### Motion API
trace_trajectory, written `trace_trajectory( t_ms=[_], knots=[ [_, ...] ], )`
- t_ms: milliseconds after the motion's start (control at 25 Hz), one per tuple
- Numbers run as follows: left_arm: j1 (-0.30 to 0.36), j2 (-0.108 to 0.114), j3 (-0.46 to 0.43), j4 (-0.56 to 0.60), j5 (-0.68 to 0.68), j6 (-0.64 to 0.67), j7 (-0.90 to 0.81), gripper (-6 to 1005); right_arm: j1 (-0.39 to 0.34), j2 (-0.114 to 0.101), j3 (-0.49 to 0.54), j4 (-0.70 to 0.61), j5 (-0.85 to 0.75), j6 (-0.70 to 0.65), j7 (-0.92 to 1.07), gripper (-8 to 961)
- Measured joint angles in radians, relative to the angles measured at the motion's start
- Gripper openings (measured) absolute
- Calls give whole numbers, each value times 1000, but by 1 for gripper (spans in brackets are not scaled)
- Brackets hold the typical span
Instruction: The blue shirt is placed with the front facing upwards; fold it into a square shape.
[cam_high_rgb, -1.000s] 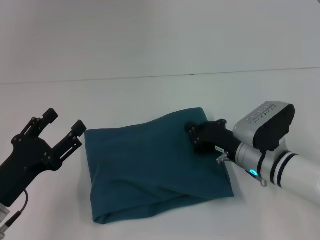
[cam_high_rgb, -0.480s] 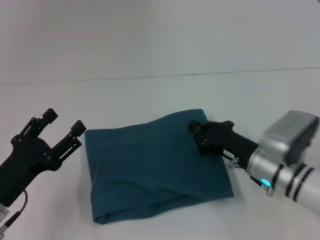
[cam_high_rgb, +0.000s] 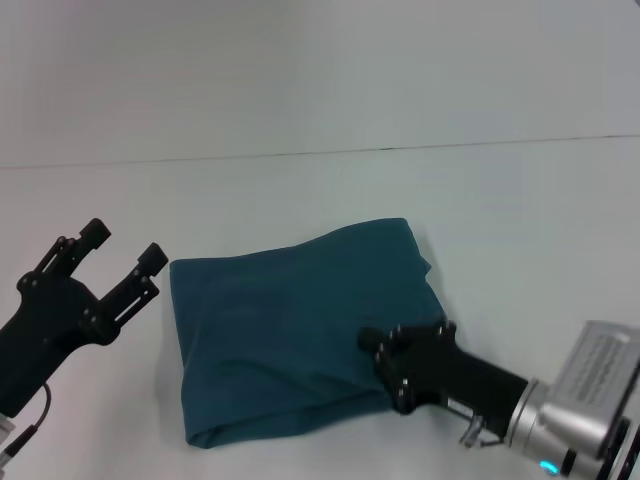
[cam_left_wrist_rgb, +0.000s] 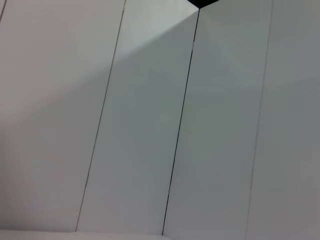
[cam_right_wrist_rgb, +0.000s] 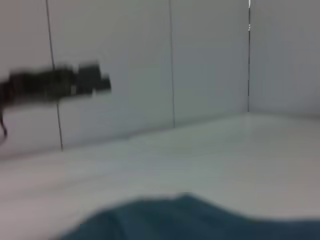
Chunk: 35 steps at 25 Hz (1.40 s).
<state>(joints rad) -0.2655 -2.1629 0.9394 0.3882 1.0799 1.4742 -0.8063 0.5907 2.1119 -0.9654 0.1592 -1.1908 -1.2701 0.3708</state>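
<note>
The blue shirt (cam_high_rgb: 290, 330) lies folded into a rough square on the white table, plain teal side up, with no lettering showing. Its top fold also fills the low edge of the right wrist view (cam_right_wrist_rgb: 190, 220). My left gripper (cam_high_rgb: 123, 246) hovers open just left of the shirt's far left corner, with nothing between its fingers. My right gripper (cam_high_rgb: 385, 365) sits over the shirt's near right corner and hides that corner. The left wrist view shows only wall panels.
The white table (cam_high_rgb: 300, 190) runs all around the shirt to a white panelled wall (cam_high_rgb: 320, 70) behind. In the right wrist view the left gripper (cam_right_wrist_rgb: 55, 84) shows as a dark blur in front of that wall.
My right gripper has drawn back from the shirt's far right corner toward me, to its near right corner. The left gripper has barely moved. The shirt keeps its shape.
</note>
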Motion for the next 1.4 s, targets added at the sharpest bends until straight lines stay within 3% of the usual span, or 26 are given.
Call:
trace_trajectory(
  t_ms=[360,480,640,720,920,1160,1280,1400],
  knots=[
    [-2,-2,29,-9,2,0,43,836,27,4,54,29,-3,202,-9,10],
    [-7,-3,79,-15,3,0,90,821,5,-4,70,32,-1,95,-6,8],
    [-21,-7,125,-44,3,2,140,802,-56,-12,96,-3,6,-179,18,6],
    [-39,-7,162,-76,3,3,190,792,-73,-13,116,-22,8,-234,45,4],
    [-107,-8,251,-166,3,-43,257,691,-100,-13,192,-35,11,-256,51,3],
    [-153,-12,262,-226,-5,-173,249,570,-107,-14,213,-35,11,-259,50,4],
    [-163,-12,262,-237,-3,-270,198,322,-108,-14,214,-35,11,-259,49,4],
    [-165,-12,269,-242,3,-325,179,208,-108,-14,214,-35,11,-252,49,4]
  ],
)
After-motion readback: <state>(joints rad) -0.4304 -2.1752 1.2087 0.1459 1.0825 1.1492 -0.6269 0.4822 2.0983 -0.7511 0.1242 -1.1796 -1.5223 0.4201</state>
